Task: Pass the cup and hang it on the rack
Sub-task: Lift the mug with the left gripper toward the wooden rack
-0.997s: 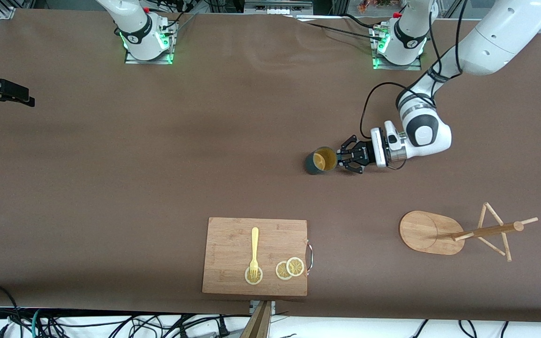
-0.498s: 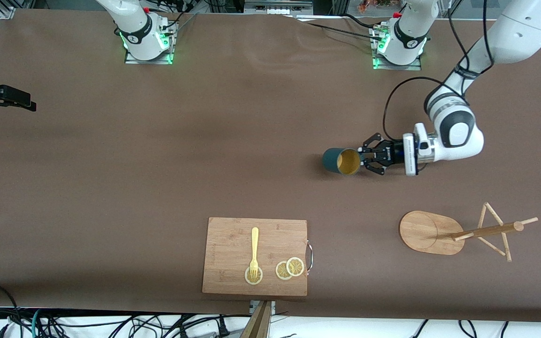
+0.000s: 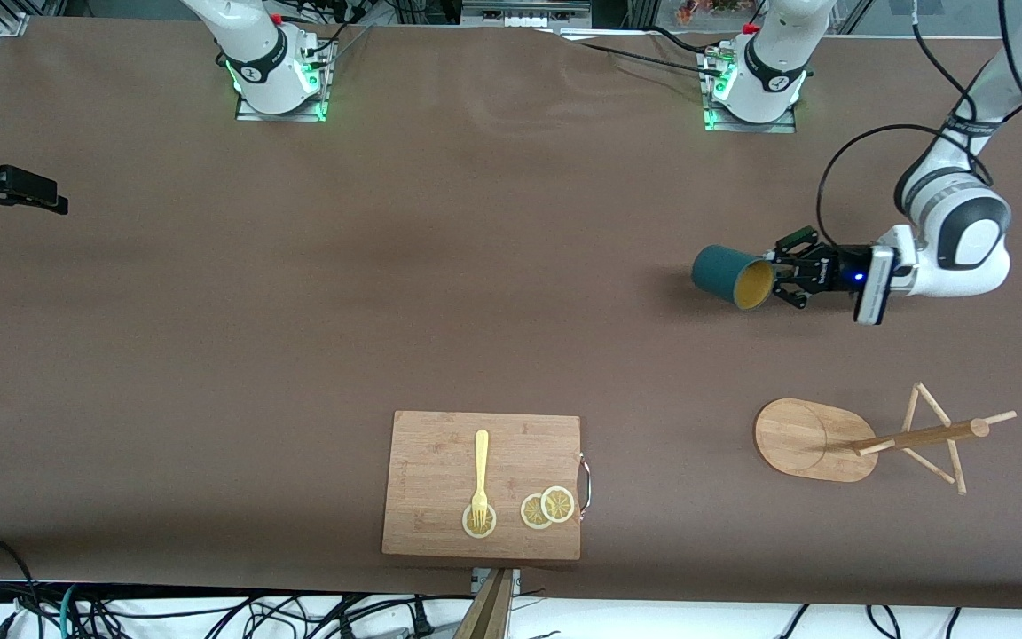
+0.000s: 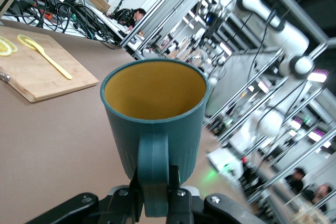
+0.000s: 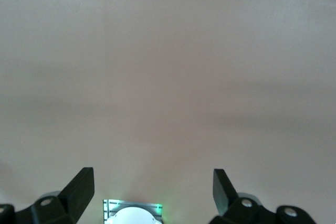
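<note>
The front camera looks down from high, facing my bases. My left wrist camera, close up, shares the cutting board (image 3: 482, 485) with it. My right wrist camera faces bare surface (image 5: 168, 77).

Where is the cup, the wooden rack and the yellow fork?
cup (image 3: 724, 272), front view, on its teal side
rack (image 3: 799, 439), front view, on its oval base
fork (image 3: 480, 470), front view, on its handle

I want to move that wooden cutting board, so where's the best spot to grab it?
Probably the metal loop handle on the rectangular wooden cutting board's short edge toward the left arm's end. It sticks out from the flat slab, so come from that end; lifting may tip the yellow fork and lemon slices.
</note>
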`<act>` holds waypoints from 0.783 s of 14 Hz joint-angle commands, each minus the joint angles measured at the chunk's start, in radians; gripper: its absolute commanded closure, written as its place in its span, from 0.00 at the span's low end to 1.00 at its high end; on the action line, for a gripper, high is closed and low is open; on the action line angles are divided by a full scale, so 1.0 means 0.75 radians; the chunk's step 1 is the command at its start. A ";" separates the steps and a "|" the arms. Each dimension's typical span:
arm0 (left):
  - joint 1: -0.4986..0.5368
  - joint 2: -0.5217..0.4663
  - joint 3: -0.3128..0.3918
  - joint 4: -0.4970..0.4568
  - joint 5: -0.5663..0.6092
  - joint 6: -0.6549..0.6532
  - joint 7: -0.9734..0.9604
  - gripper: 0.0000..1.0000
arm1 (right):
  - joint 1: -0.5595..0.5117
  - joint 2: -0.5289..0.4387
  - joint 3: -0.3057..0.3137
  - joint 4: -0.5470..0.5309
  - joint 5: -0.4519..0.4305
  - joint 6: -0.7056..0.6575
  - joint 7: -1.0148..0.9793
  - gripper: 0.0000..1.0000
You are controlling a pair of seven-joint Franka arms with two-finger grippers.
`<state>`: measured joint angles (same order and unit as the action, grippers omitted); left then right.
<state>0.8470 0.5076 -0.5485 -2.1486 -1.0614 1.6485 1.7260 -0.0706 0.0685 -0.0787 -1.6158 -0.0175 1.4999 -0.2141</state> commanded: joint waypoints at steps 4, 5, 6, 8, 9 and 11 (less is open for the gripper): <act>0.175 0.031 -0.003 0.206 0.112 -0.279 -0.488 1.00 | 0.000 0.023 -0.001 0.013 0.011 0.047 -0.009 0.00; 0.210 0.059 -0.003 0.236 0.112 -0.316 -0.617 1.00 | -0.002 0.023 -0.001 0.013 0.011 0.045 -0.009 0.00; 0.227 0.084 -0.003 0.283 0.112 -0.334 -0.711 1.00 | -0.002 0.023 -0.001 0.013 0.009 0.047 -0.009 0.00; 0.233 0.145 -0.001 0.377 0.110 -0.361 -0.830 1.00 | -0.008 0.023 -0.001 0.013 0.011 0.054 -0.011 0.00; 0.233 0.174 -0.001 0.406 0.108 -0.361 -0.904 1.00 | -0.008 0.035 -0.001 0.015 0.007 0.060 -0.013 0.00; 0.247 0.201 -0.001 0.410 0.090 -0.361 -1.024 1.00 | -0.008 0.048 -0.001 0.027 0.009 0.106 -0.013 0.00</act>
<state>1.0232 0.6037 -0.5373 -1.8884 -1.0004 1.4068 1.0498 -0.0716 0.0896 -0.0793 -1.6157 -0.0175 1.5563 -0.2141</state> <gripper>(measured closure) 0.789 0.000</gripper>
